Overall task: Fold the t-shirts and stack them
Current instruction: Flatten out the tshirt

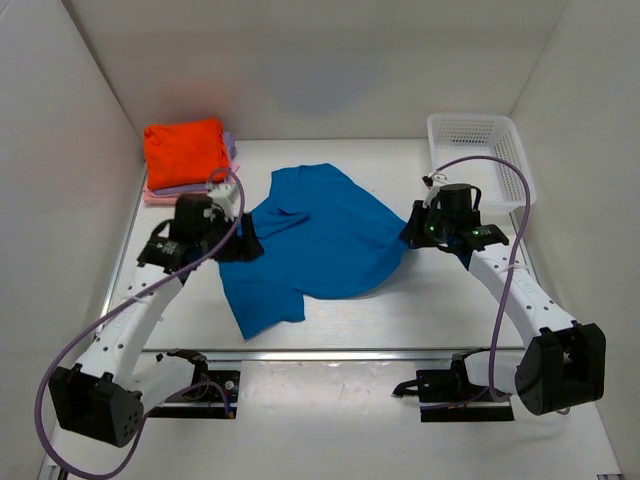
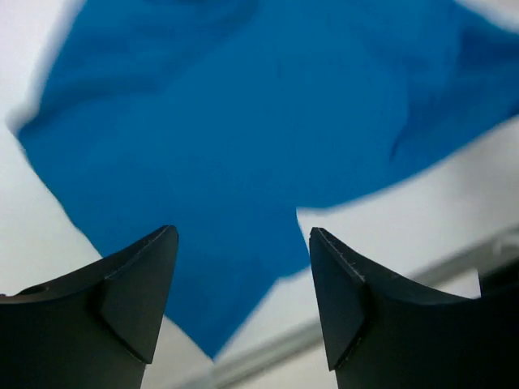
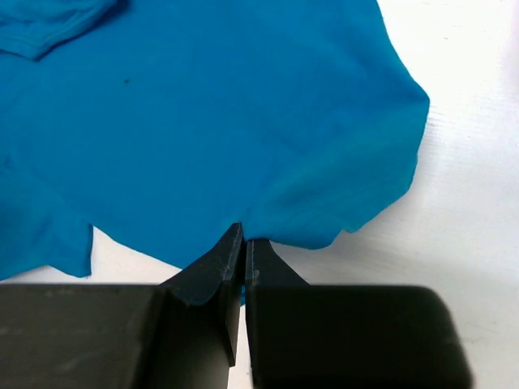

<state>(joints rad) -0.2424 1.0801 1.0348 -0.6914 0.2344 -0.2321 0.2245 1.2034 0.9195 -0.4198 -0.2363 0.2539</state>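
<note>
Spreading the blue t-shirt (image 1: 320,235) flat looks like the step right now, before any fold. It lies rumpled on the worktop (image 1: 420,315), between the two arms. The right fingers (image 3: 219,275) are shut tight and seem to pinch the shirt's edge at their tips. The left fingers (image 2: 138,284) are wide open and hold nothing; the shirt lies well below them. Next, I think, they should go down and grab an edge, so both can pull it smooth. The folded orange t-shirt (image 1: 183,150) sits well beyond them.
</note>
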